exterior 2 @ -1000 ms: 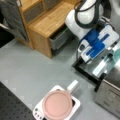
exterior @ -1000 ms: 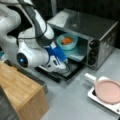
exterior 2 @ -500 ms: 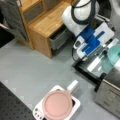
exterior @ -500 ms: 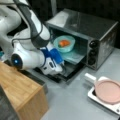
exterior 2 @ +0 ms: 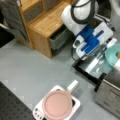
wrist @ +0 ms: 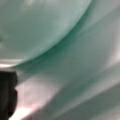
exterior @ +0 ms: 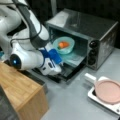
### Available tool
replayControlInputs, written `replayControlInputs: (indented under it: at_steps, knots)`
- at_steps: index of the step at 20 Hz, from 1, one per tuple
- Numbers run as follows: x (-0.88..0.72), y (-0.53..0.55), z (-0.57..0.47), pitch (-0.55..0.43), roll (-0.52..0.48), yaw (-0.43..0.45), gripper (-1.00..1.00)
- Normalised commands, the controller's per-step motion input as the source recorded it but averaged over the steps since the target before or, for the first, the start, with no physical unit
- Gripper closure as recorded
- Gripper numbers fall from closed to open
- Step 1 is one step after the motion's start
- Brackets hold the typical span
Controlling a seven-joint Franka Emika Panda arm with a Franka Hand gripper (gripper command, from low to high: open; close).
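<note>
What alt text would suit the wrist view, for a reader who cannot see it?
The curved side of a teal bowl fills the top left, very close to the camera. Below it lies a pale reflective surface, and a dark shape sits at the lower left edge.

Gripper (exterior: 57, 58) beside teal bowl (exterior: 64, 45) with orange item (exterior: 63, 44) inside open oven (exterior: 82, 37).

1 oven (exterior: 100, 32), 1 bowl (exterior: 65, 50), 1 pan (exterior: 108, 91), 1 cabinet (exterior: 20, 95).
</note>
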Motion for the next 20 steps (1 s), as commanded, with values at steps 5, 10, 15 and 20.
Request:
replayControlInputs:
  at_steps: [5, 10, 15, 20]
  knots:
    - [0.02, -0.19, -0.02, -0.048, -0.062, 0.131, -1.00]
    - [0.02, -0.20, 0.07, -0.013, -0.242, -0.024, -1.00]
    - [-0.01, -0.12, 0.19, 0.081, -0.392, -0.096, -1.00]
    - [-0.02, 0.02, 0.29, 0.139, -0.431, -0.092, -1.00]
